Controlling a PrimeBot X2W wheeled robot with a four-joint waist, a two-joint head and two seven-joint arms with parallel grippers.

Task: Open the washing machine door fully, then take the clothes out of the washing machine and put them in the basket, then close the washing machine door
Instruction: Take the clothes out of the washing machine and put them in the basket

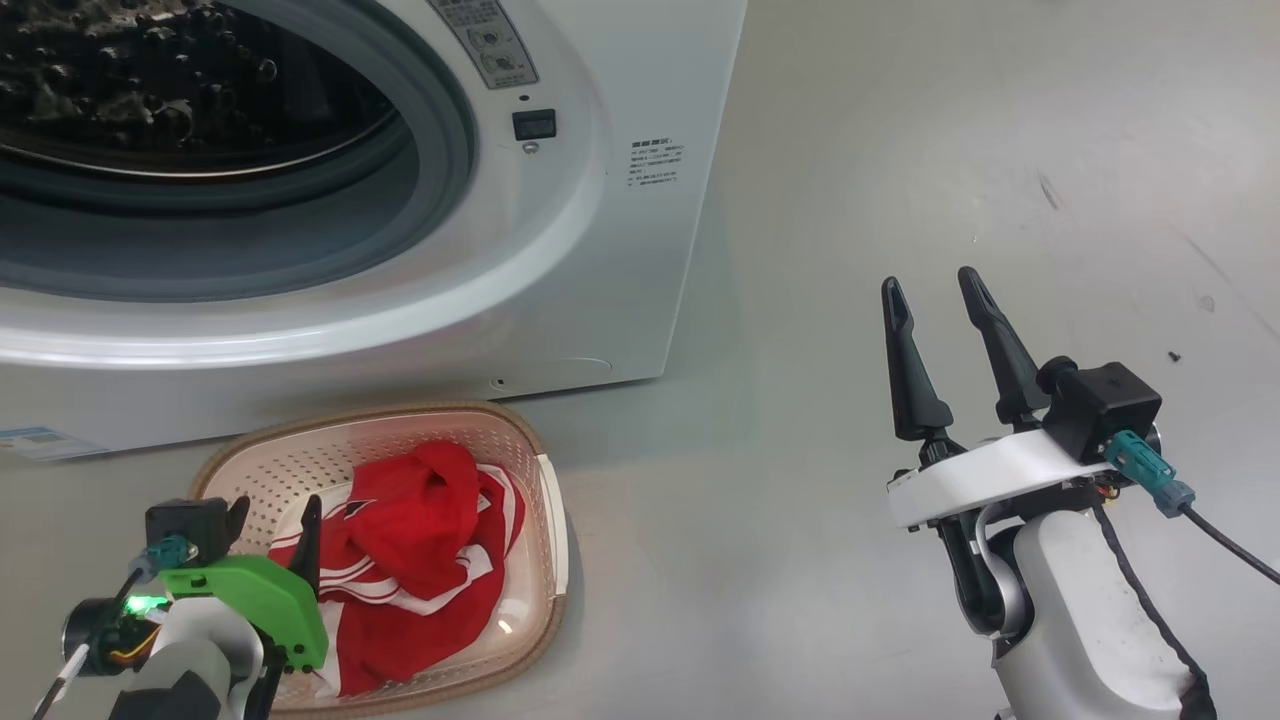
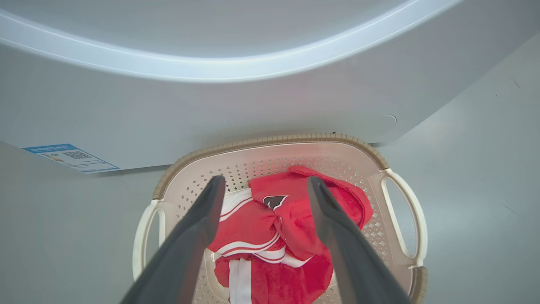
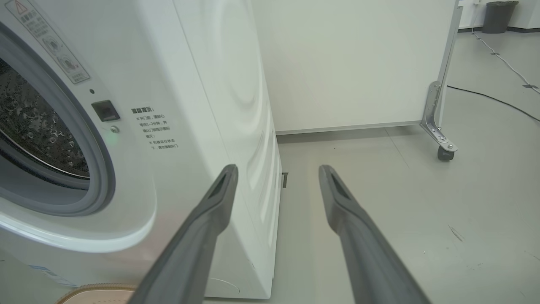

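- The clothes (image 2: pixel 291 219), red with white stripes, lie heaped inside the basket (image 2: pixel 270 141). Their nearest folds run off the bottom edge of the left wrist view and are partly covered by that gripper's fingers.
- The basket sits on the floor (image 1: pixel 900 150) just in front of the washing machine (image 1: pixel 640 250), below its round opening. In the head view the left arm hides the basket's near left corner.
- The left gripper (image 2: pixel 265 182) hangs over the clothes, fingers spread wide and empty. Whether the tips brush the fabric cannot be told.
- The drum (image 1: pixel 150 80) is dark and perforated, ringed by the grey seal (image 1: pixel 445 150) and cut off by the top and left edges. What lies deep inside is hard to make out.
- A blue label (image 1: pixel 40 440) sits at the machine's lower corner, its print too small to read.
- The right gripper (image 1: pixel 930 295) is over bare floor, well to the right of the machine, fingers spread and empty.
- Beyond, a white partition (image 3: pixel 350 63) stands on a castor (image 3: pixel 443 153), and a dark bin (image 3: pixel 500 14) is clipped by the top edge.
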